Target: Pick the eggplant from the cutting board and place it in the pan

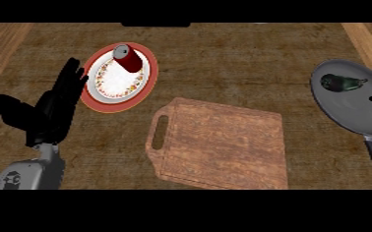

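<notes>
The dark eggplant [341,82] lies inside the grey pan [347,109] at the right edge of the head view. The wooden cutting board [222,145] with a handle slot sits in the middle of the counter, with nothing on it. My left hand [54,103] rests at the left, fingers straight and pointing up, open and holding nothing. It stands just left of the plate. My right hand does not show in this view.
A red-rimmed patterned plate [109,86] sits left of centre with a red can [129,59] standing on its upper part. The pan's handle runs down off the right edge. Wooden strips border the counter at both upper corners.
</notes>
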Available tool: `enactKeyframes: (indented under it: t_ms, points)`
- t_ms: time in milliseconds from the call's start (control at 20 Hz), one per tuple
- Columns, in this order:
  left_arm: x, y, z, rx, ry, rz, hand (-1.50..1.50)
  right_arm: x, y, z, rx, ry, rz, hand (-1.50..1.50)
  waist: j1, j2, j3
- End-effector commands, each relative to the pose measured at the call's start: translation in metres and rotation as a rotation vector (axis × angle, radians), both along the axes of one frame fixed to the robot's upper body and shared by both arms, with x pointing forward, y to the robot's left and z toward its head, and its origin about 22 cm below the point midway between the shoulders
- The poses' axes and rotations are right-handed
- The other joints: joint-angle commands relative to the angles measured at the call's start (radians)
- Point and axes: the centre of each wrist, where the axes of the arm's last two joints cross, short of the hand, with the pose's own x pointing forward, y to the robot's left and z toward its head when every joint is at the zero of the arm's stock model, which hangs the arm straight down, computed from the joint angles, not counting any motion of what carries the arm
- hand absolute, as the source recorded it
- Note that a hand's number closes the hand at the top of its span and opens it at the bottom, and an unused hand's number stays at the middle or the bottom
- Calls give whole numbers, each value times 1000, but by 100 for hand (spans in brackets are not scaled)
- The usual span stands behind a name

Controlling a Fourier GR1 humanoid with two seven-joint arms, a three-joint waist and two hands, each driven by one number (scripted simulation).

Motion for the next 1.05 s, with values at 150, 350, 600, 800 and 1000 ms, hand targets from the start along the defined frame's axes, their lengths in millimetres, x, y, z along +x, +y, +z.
enactKeyframes:
  t_ms: [150, 350, 600, 800, 1000]
  points:
    - [-8, 10, -4, 0, 11, 20, 0, -74, -66, 18, 215, -208, 29, -150, -16, -3, 0]
    - [8, 4, -2, -11, 24, 41, 0, -118, -80, -1, 326, -256, 112, -150, -34, -4, -1]
    - [7, -1, 11, -3, -10, 16, 0, -174, -105, 6, 301, -228, 153, -150, -13, -2, 0]
    - [-3, 0, 0, 16, 4, 2, 0, -182, -107, 8, 308, -223, 149, -150, -11, -5, -1]
    - [9, 1, 2, 16, -5, 27, 0, -175, -96, -10, 299, -229, 154, -150, -14, -5, -2]
